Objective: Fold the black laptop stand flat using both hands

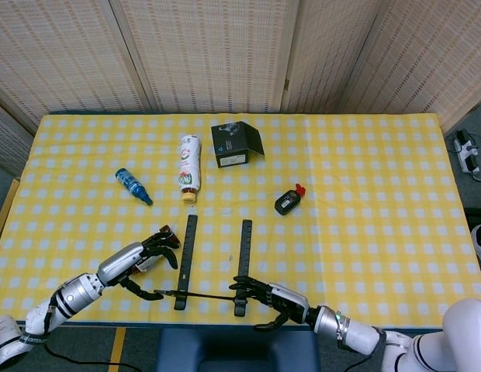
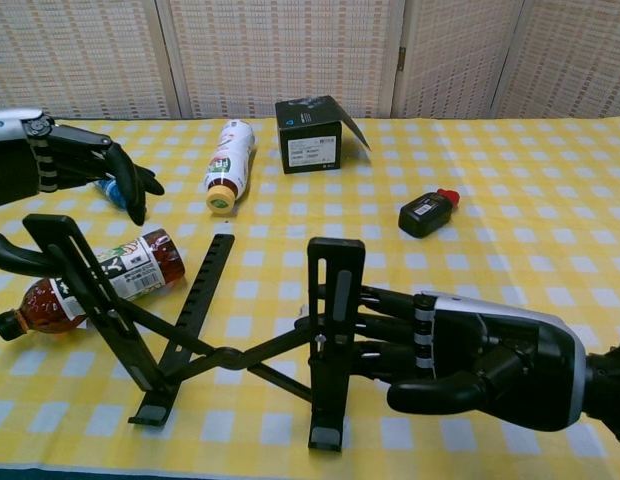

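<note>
The black laptop stand (image 2: 225, 355) stands half open near the table's front edge, its crossed links joining two bars. Its right bar (image 2: 333, 340) is upright and its left bar (image 2: 85, 300) leans left. In the head view the bars (image 1: 242, 266) lie almost parallel. My right hand (image 2: 470, 350) is at the right bar's right side, fingers stretched out against it and thumb curled below, gripping nothing. My left hand (image 2: 80, 160) hovers with spread fingers above the left bar's top, its thumb low at the left edge. From above, my left hand (image 1: 143, 260) is just left of the left bar.
A brown tea bottle (image 2: 90, 275) lies right behind the left bar. Further back are a white bottle (image 2: 225, 165), a black box (image 2: 310, 132), a small black bottle with a red cap (image 2: 427, 212) and a small blue bottle (image 1: 133, 185).
</note>
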`<act>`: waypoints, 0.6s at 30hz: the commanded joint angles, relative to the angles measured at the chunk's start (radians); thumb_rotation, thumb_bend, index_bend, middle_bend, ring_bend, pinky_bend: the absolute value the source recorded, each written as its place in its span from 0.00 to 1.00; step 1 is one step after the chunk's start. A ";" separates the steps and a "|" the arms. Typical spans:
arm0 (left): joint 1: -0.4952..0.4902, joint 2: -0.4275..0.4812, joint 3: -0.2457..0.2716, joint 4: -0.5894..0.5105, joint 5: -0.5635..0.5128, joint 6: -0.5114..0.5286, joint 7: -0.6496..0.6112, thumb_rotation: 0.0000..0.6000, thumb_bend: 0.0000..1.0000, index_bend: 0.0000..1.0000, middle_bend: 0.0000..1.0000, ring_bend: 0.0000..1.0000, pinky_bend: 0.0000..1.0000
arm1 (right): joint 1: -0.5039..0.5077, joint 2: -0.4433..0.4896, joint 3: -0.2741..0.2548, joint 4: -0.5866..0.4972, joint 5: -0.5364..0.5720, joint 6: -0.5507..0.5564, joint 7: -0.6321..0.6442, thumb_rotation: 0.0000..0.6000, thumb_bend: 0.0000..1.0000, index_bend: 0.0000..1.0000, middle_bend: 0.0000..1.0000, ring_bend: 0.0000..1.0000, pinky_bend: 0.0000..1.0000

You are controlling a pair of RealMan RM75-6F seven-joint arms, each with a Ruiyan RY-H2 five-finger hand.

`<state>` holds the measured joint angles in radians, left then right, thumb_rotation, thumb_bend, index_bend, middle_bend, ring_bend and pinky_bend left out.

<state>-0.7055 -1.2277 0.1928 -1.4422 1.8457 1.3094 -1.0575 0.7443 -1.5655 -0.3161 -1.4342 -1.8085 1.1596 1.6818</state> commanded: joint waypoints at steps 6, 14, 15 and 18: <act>0.005 0.002 0.002 0.005 -0.002 -0.017 0.064 1.00 0.15 0.41 0.41 0.18 0.00 | -0.013 0.065 0.009 -0.033 -0.043 0.066 -0.213 1.00 0.25 0.02 0.10 0.14 0.01; 0.015 0.003 0.007 -0.003 -0.006 -0.037 0.144 1.00 0.15 0.38 0.38 0.16 0.00 | 0.007 0.192 0.035 -0.170 -0.071 0.109 -0.379 1.00 0.25 0.02 0.09 0.14 0.01; 0.017 0.003 0.009 -0.005 -0.008 -0.043 0.153 1.00 0.15 0.37 0.38 0.16 0.00 | 0.009 0.204 0.040 -0.187 -0.073 0.115 -0.391 1.00 0.25 0.02 0.09 0.14 0.01; 0.024 0.001 0.012 -0.007 -0.016 -0.055 0.185 1.00 0.15 0.37 0.37 0.15 0.00 | 0.015 0.227 0.044 -0.220 -0.084 0.122 -0.416 1.00 0.25 0.02 0.09 0.14 0.01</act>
<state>-0.6859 -1.2256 0.2028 -1.4472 1.8340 1.2606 -0.8840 0.7543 -1.3477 -0.2771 -1.6413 -1.8847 1.2750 1.2776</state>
